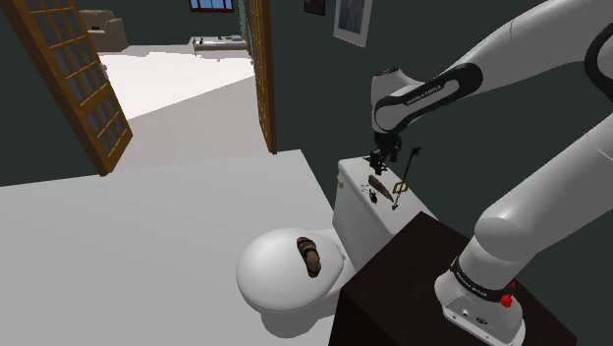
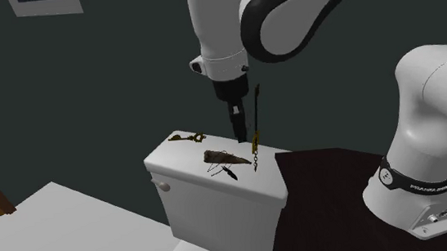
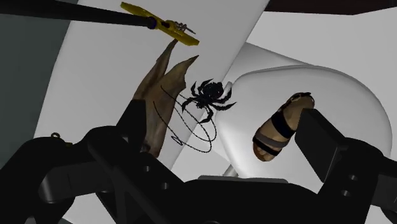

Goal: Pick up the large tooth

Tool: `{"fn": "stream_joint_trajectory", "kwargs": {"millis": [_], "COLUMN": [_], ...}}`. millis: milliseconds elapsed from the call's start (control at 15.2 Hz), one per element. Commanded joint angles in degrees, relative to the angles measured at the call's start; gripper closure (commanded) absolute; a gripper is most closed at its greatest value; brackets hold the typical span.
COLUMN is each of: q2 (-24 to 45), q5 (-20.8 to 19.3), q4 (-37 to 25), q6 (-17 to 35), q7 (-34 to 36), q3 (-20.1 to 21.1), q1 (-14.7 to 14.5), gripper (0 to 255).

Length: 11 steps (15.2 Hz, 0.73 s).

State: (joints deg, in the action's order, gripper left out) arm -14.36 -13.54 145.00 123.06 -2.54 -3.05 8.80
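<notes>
The large tooth (image 2: 223, 156) is seen lying on the white lid of the toilet tank (image 2: 175, 159), a brown, tapering piece resting on its side. In the wrist view, the tooth (image 3: 167, 89) is found just ahead of one black finger (image 3: 130, 127), which covers its thick end; whether the two touch cannot be told. The hand (image 2: 237, 131) is held low over the tank lid, just behind the tooth in the second exterior view, pointing downward. Its fingers are spread well apart in the wrist view, and nothing is clasped between them.

A small black spider figure (image 3: 207, 95) with thin looped wire is placed just beside the tooth, nearer the front edge of the tank. A slim black dagger with a yellow hilt (image 2: 256, 138) is stood nearly upright beside the hand, hilt downward on the lid. A small golden key (image 2: 186, 137) is laid further along the lid, apart from the tooth. On the closed white toilet seat lid (image 1: 270, 275) below, a brown strapped sandal (image 1: 308, 256) is set. The dark stand (image 1: 393, 285) is placed against the toilet.
</notes>
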Motion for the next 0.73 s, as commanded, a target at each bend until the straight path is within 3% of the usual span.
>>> {"fn": "stream_joint_trajectory", "kwargs": {"millis": [0,660], "q2": [4.0,23.2], "q5": [-1.3,-6.9], "q4": [-0.3,-5.0], "q6": [2.5,12.1], "q7": [0.9,5.4], "q3": [-0.5,-3.5], "q1": [0.9,4.2], "gripper": [0,0]}}
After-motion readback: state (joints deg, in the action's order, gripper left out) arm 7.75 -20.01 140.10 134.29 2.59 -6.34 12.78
